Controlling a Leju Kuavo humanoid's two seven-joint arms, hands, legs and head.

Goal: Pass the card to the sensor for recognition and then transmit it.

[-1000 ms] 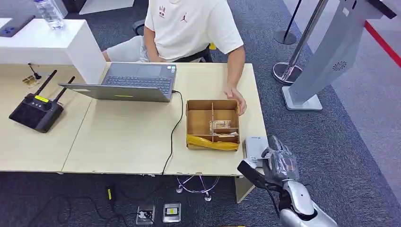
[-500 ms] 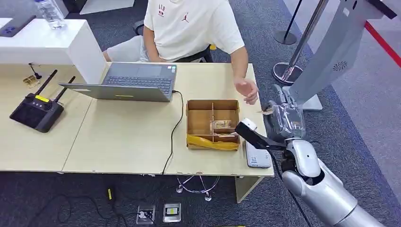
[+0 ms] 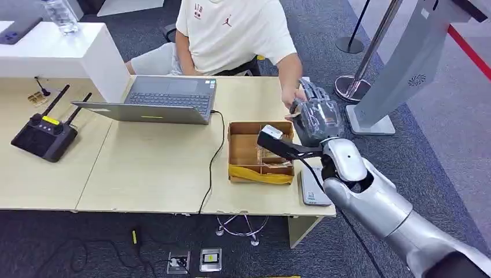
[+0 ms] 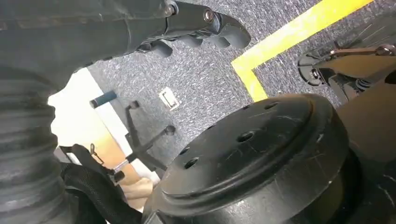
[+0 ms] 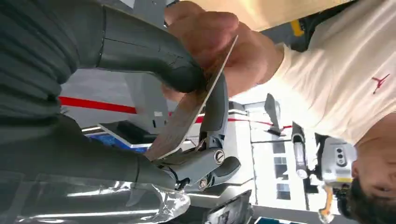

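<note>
The left hand [image 4: 196, 28] hangs over grey carpet, its dark fingers curled in with nothing in them. Right of the laptop [image 3: 162, 99] and just beyond the divided cardboard box [image 3: 259, 152], the right hand [image 3: 315, 119] pinches the card [image 5: 194, 105], a thin, flat, brownish rectangle seen nearly edge-on. The seated person's hand [image 5: 219, 44] touches the card's far end.

A laptop [image 3: 168, 98] sits open on the desk [image 3: 145, 168]; a cardboard box [image 3: 259, 152] lies just right of it. A black remote controller rests well left of the laptop; a water bottle [image 3: 59, 15] stands behind it.
</note>
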